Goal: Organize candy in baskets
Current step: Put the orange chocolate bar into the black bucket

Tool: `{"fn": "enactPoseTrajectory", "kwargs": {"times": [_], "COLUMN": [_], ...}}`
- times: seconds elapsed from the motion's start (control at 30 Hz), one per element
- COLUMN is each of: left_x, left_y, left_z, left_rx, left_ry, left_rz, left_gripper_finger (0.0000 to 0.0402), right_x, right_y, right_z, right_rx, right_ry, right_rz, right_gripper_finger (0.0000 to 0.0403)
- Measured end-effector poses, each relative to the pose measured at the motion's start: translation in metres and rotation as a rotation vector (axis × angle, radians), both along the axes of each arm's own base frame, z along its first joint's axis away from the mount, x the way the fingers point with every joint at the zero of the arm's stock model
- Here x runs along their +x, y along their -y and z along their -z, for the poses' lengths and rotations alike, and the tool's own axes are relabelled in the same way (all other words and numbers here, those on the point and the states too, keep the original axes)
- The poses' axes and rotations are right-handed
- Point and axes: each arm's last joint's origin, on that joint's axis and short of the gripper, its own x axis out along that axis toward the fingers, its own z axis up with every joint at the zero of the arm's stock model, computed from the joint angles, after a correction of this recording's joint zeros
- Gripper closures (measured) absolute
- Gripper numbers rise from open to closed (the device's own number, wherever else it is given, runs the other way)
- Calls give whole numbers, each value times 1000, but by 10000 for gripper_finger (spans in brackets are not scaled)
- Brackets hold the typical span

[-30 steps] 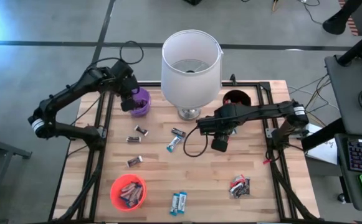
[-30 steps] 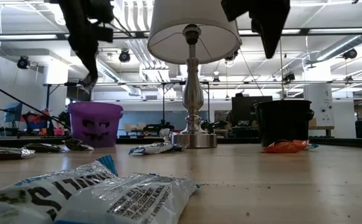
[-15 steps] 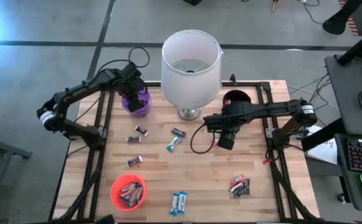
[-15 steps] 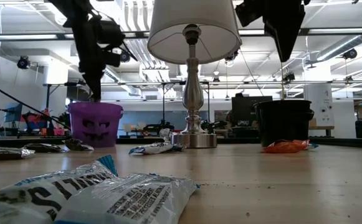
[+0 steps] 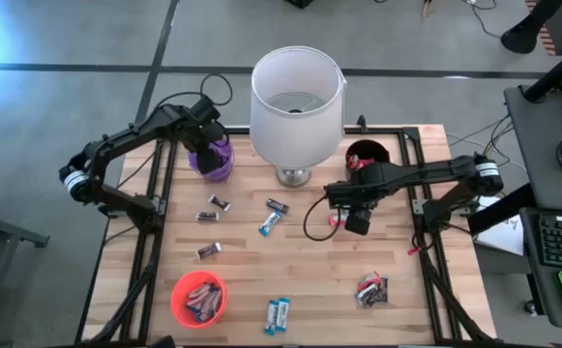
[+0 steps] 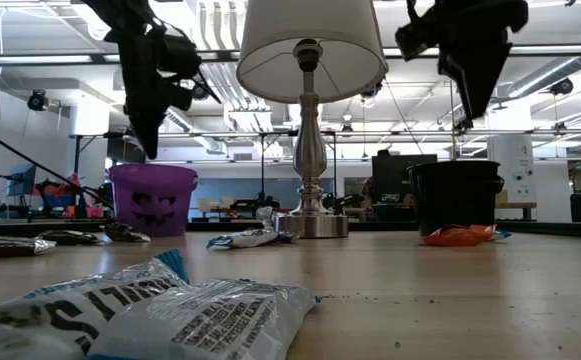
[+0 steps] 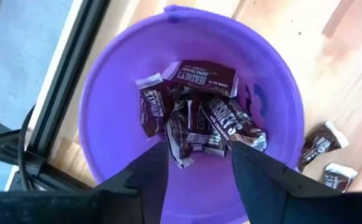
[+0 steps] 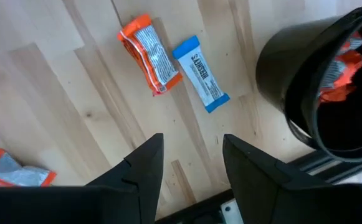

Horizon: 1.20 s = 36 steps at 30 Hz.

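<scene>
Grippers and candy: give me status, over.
Left gripper open, empty, over purple basket holding dark bars. Right gripper open, empty, above loose candy beside black basket. Lamp stands between the arms.

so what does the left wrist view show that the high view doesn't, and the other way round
Only the left wrist view shows inside the purple basket: several dark brown candy bars piled at the bottom, with the left gripper open above them.

Only the high view shows the whole table: the lamp, the orange-red basket, the black basket, scattered candy, and the right gripper over the boards.

Both show the purple basket and two loose dark bars lying beside it.
</scene>
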Motion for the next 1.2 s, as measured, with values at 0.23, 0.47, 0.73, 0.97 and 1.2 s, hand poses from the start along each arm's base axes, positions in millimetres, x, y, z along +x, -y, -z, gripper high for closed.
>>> {"fn": "enactPoseTrajectory", "kwargs": {"times": [0.23, 0.47, 0.73, 0.97, 1.2], "left_x": [-10, -21, -25, -23, -23], "left_y": [13, 26, 29, 27, 27], "left_z": [-20, -37, -42, -39, -38], "left_rx": [-16, -5, 16, 8, 5], "left_ry": [144, 238, 254, 241, 236], "left_rz": [-54, -72, -53, -46, -46], "left_gripper_finger": [243, 243, 243, 243, 243], "right_x": [-4, -5, -10, -10, -11], "right_y": [-2, -2, -1, -1, 1], "right_z": [29, 57, 87, 111, 119], "right_rx": [66, 80, 186, 187, 113], "right_ry": [65, 92, 101, 191, 218], "right_rz": [2, 1, 8, -61, -103], "right_gripper_finger": [245, 244, 228, 218, 218]}}
